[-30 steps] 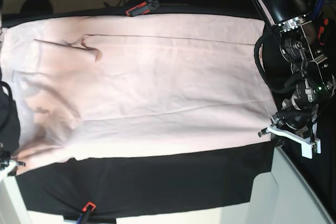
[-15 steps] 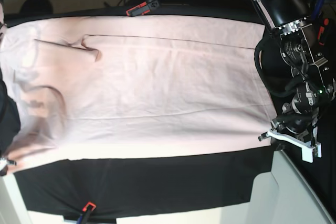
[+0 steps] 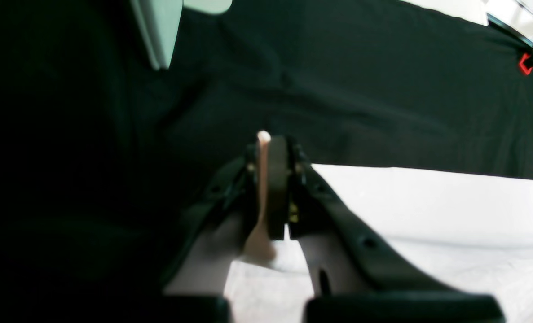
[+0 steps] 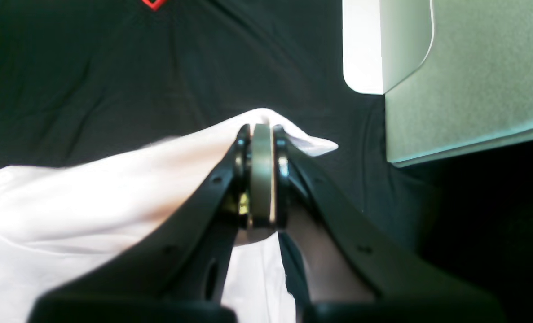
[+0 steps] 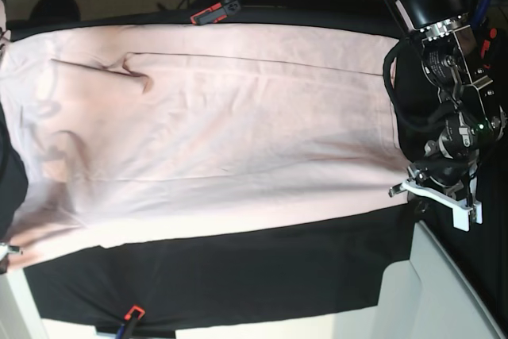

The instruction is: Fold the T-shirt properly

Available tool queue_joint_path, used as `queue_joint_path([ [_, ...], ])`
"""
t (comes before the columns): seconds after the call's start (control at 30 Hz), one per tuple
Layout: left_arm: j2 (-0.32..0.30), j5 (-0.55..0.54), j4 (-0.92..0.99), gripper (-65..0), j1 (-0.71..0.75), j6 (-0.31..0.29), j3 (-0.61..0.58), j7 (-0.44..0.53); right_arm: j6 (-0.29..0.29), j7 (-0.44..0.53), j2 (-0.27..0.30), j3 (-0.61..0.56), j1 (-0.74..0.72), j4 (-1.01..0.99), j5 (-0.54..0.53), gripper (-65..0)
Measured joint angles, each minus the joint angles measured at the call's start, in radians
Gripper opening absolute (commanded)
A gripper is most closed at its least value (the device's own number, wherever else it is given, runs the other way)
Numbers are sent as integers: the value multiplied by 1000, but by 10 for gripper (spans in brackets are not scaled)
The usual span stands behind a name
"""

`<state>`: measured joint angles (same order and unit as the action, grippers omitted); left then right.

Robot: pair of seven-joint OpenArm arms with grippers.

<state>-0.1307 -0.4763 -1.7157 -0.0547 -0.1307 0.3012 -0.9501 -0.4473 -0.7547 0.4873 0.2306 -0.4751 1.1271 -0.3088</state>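
Note:
The pale pink T-shirt (image 5: 230, 125) lies plain side up, stretched lengthwise across the black table cloth (image 5: 238, 275). My left gripper (image 5: 403, 189) is at the shirt's near right corner, shut on it. In the left wrist view the left gripper (image 3: 266, 144) pinches a thin strip of pink fabric, with the shirt (image 3: 428, 215) spreading to its right. My right gripper (image 4: 262, 130) is shut on a raised fold of the shirt (image 4: 91, 197). In the base view only its tip (image 5: 6, 250) shows at the left edge, by the shirt's near left corner.
A red and black clamp (image 5: 216, 12) sits at the table's far edge and another (image 5: 131, 315) at the near edge. A pale grey panel (image 5: 444, 291) fills the near right corner, and a similar one (image 4: 450, 67) is close to my right gripper. Cables lie behind the table.
The shirt's left end, rumpled a second ago, is now pulled flatter. The right gripper has risen a little and is still almost out of view. The near hem at the right has shifted slightly away with the left gripper.

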Motion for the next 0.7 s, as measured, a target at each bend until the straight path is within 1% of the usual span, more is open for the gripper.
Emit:
queue_joint_path([
  [0.1,0,-1,0,-650,0,0,0,0,-5,-7,-6,60,39,44,-3,-650],
  [0.2,0,0,-1,-650,6,0,0,1,-4,-21,-3,84,80,72,-1,-650],
  [0.3,1,-3,-9,-650,27,0,0,0,0,-59,-4,86,115,92,2,-650],
  [0.5,0,-3,-83,-650,79,0,-10,8,3,-60,-4,87,197,166,2,-650],
  [0.6,0,-2,-84,-650,134,0,-11,6,3,-119,-6,89,245,204,2,-650],
  [0.63,1,-1,-83,-650,150,0,-11,1,-1,-126,-10,98,262,219,0,-650],
  [0.7,1,1,-83,-650,172,0,-11,0,-1,-129,-37,154,295,260,-5,-650],
])
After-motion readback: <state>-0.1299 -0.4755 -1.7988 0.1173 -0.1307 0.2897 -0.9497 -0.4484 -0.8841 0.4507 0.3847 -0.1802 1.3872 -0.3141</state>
